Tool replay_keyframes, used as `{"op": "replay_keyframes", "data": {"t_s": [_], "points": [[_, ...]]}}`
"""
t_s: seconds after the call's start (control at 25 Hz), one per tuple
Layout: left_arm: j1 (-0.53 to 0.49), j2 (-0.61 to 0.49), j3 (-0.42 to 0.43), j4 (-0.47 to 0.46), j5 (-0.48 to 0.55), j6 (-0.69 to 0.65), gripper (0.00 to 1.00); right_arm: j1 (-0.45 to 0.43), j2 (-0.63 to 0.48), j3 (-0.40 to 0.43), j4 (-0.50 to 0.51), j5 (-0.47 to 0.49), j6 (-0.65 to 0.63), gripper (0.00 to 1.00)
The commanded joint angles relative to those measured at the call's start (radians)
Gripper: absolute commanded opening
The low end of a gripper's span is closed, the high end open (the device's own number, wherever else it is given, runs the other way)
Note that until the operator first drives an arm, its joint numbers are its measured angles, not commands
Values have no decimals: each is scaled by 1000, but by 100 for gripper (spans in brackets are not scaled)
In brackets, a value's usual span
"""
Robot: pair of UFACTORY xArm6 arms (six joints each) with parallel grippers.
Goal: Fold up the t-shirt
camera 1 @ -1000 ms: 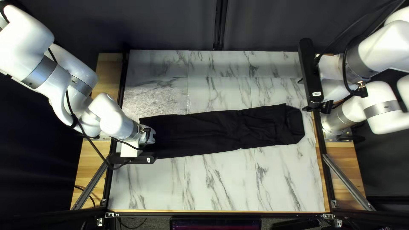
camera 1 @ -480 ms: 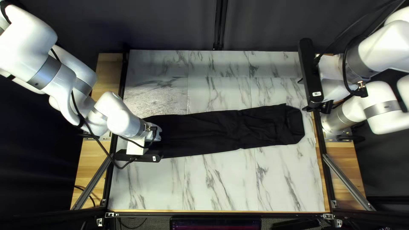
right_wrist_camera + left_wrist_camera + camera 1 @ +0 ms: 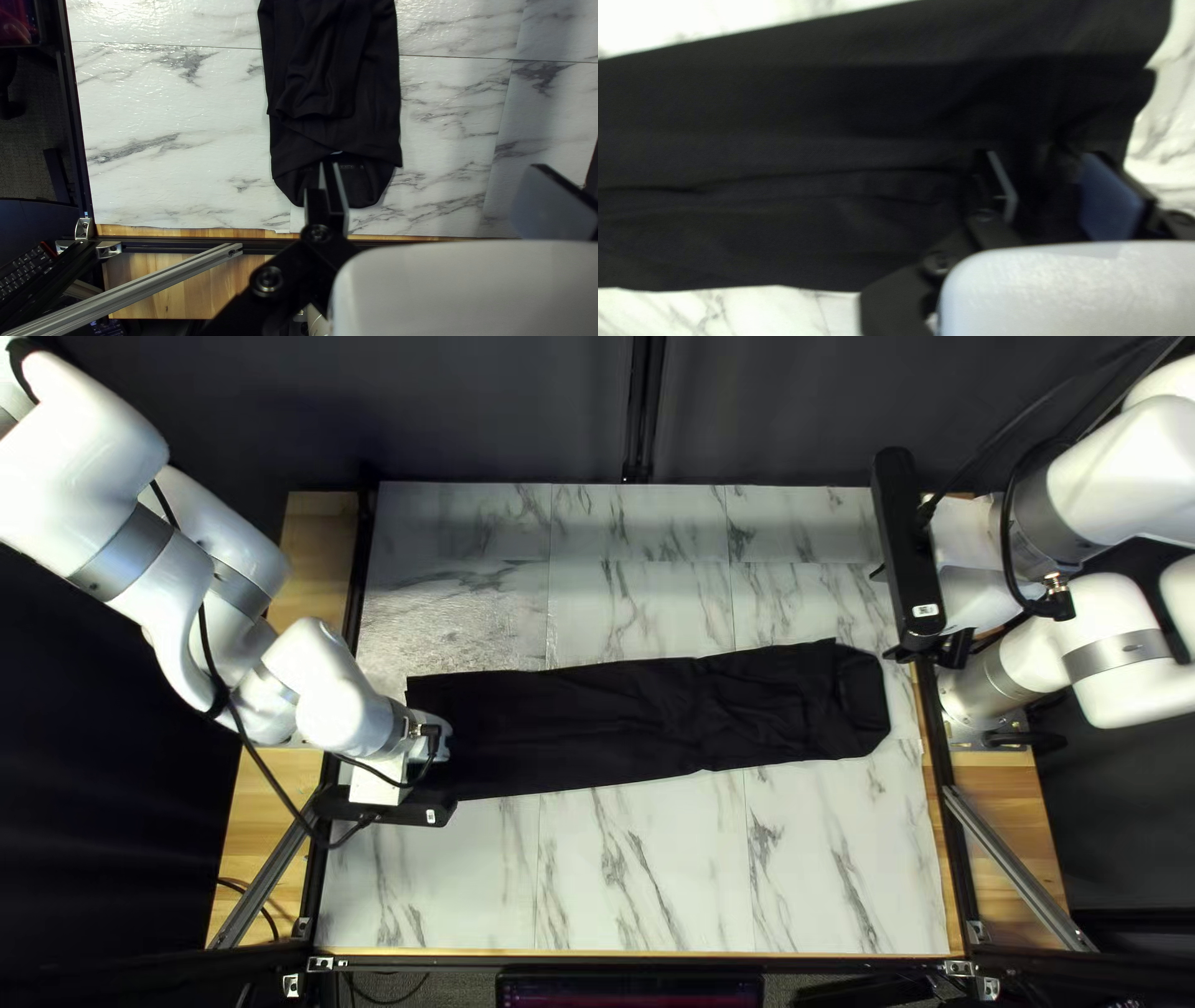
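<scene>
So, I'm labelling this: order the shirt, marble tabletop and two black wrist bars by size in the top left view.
1. Marble tabletop
2. Black shirt
3. Left wrist's bar and right wrist's bar, unranked: the right looks bigger but may be nearer the camera.

So my left arm [image 3: 162, 566] is bent and reaching down low, the left gripper [image 3: 430, 737] has its fingers parted moderately. Right arm [image 3: 1102, 485] is held up higher on its own side, right gripper [image 3: 884, 612] with fingers spread really wide.
</scene>
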Motion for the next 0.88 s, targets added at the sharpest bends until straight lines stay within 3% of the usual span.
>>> {"op": "replay_keyframes", "data": {"t_s": [0.04, 0.48, 0.8, 0.88], "points": [[-12, -2, 9, 25, 7, -21, 100, 0, 0, 0, 0, 0, 0, 100], [61, 97, 34, 158, -123, -56, 100, 0, 0, 0, 0, 0, 0, 100], [71, 117, 32, 164, -140, -54, 100, 0, 0, 0, 0, 0, 0, 100], [73, 121, 32, 162, -145, -51, 94, 0, 0, 0, 0, 0, 0, 100]]}}
